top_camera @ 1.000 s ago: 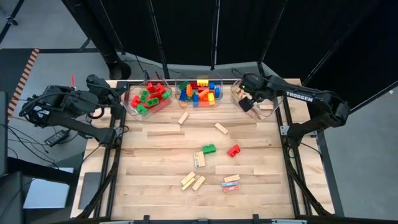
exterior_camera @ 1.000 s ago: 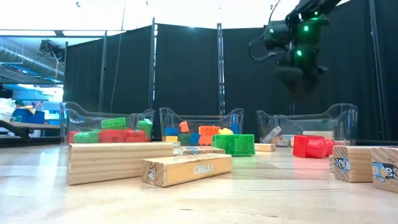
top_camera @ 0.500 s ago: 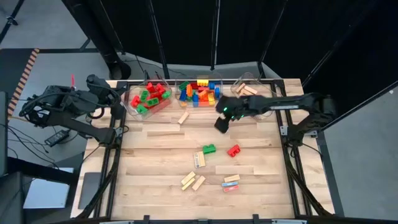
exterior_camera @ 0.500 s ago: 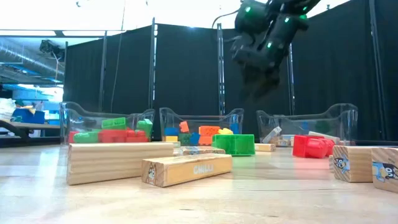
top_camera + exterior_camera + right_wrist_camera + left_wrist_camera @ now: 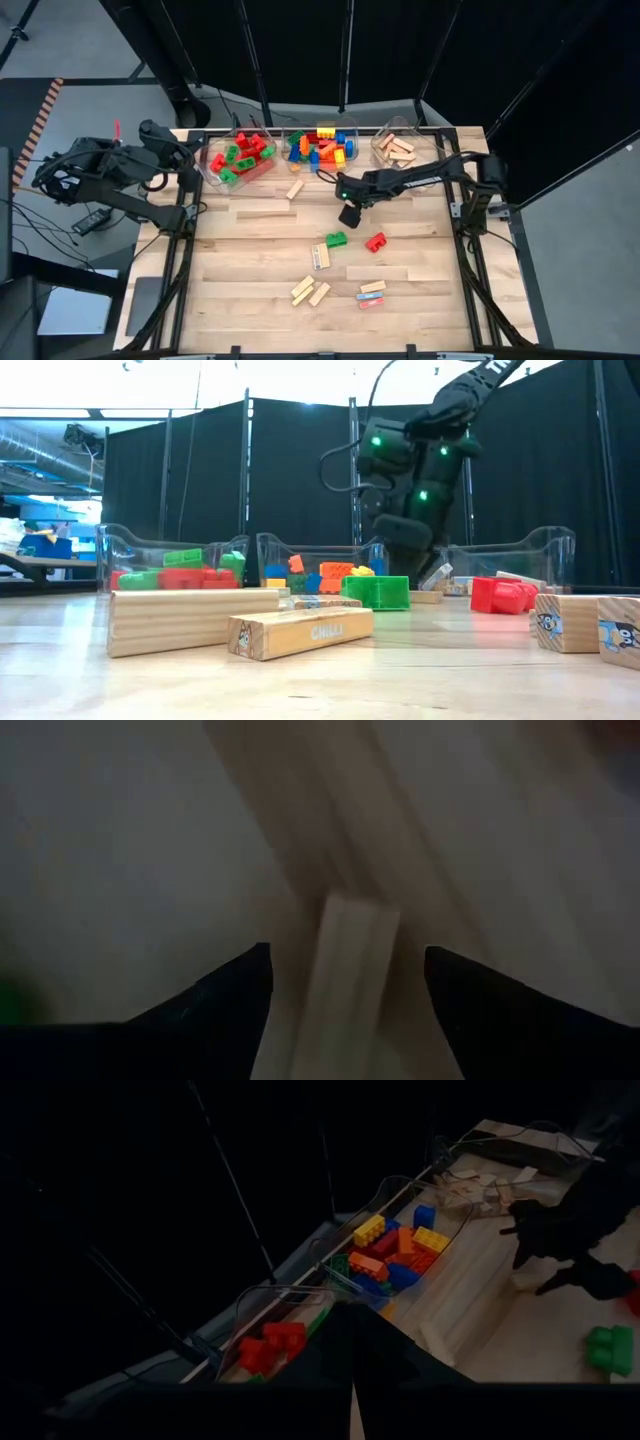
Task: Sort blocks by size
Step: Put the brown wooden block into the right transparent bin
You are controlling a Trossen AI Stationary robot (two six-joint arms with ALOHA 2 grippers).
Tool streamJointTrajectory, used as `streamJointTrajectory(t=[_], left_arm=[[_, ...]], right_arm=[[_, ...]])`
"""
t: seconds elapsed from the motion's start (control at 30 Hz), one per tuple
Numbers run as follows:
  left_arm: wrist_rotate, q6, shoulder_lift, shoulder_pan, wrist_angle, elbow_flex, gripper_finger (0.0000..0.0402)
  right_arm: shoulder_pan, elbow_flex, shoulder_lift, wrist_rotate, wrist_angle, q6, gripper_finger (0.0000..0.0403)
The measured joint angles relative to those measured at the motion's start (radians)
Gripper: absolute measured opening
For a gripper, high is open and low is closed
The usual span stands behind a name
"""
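Note:
A tan wooden block (image 5: 352,970) lies flat on the table, and my right gripper (image 5: 350,214) hangs just above it, open, pointing steeply down. One finger stands on each side of the block with a gap between finger and wood. A green brick (image 5: 336,239) and a red brick (image 5: 375,241) lie a little nearer the front edge. Several more tan bars (image 5: 310,291) lie farther toward the front. My left gripper (image 5: 350,1375) is shut and held high beside the table's far left corner.
Three clear bins stand along the far edge: one with red and green bricks (image 5: 238,155), one with mixed bricks (image 5: 322,148), one with wooden blocks (image 5: 400,148). A tan block (image 5: 295,189) lies in front of the middle bin. Bare wood spreads at near left.
My right gripper has swung from above the wooden-block bin toward the table's left and near edges. It has come down and tipped to point more steeply downward, ending over the tan block at mid-table. No block on the table has moved.

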Motion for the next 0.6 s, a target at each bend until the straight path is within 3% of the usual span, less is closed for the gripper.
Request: streamJointTrajectory(t=[0.13, 0.3, 0.5, 0.6], left_arm=[[0.0, 0.0, 0.0, 0.0, -0.006, 0.0, 0.0004], [0.0, 0.004, 0.0, 0.0, -0.006, 0.0, 0.0004], [0.0, 0.005, 0.0, 0.0, -0.005, 0.0, 0.0004], [0.0, 0.005, 0.0, 0.0, -0.004, 0.0, 0.0004]], right_arm=[[0.002, -0.057, -0.005, -0.016, 0.036, 0.065, 0.0241], [0.002, -0.093, -0.018, -0.014, 0.03, 0.099, 0.0113], [-0.001, -0.028, -0.029, -0.047, -0.026, 0.049, 0.0118], [-0.014, 0.032, -0.094, 0.002, -0.06, 0.018, 0.0118]])
